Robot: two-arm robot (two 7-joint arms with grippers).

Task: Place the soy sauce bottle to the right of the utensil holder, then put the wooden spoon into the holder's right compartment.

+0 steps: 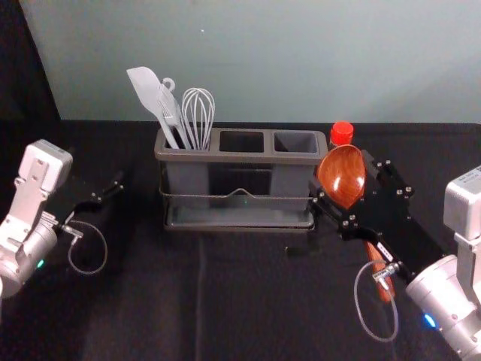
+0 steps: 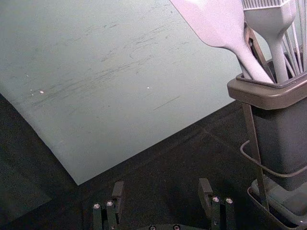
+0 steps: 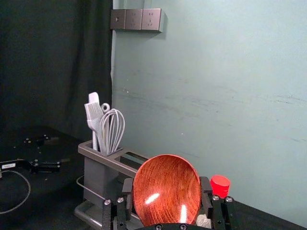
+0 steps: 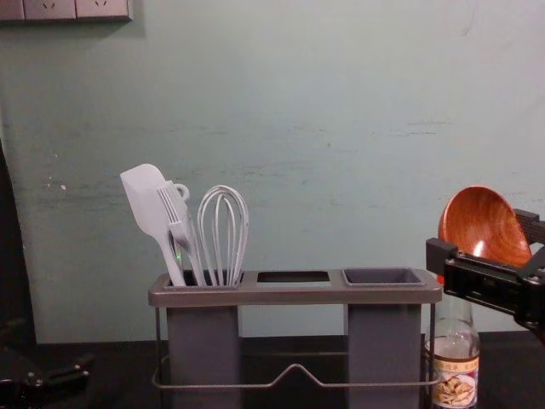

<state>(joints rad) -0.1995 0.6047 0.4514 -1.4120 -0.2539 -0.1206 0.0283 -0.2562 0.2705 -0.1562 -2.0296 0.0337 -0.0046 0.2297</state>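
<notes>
Here's the head view peering down, chest view low and level, left wrist view up close, right wrist view angling in, all facing the wall [image 1: 301,60], sharing the utensil holder [image 1: 240,158].

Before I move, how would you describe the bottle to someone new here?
Find the grey holder with white utensils standing in its left end. By its right end stands a see-through bottle with a food-picture label. Its bright red cap sets it apart from the brown wooden spoon held by the right gripper.
</notes>
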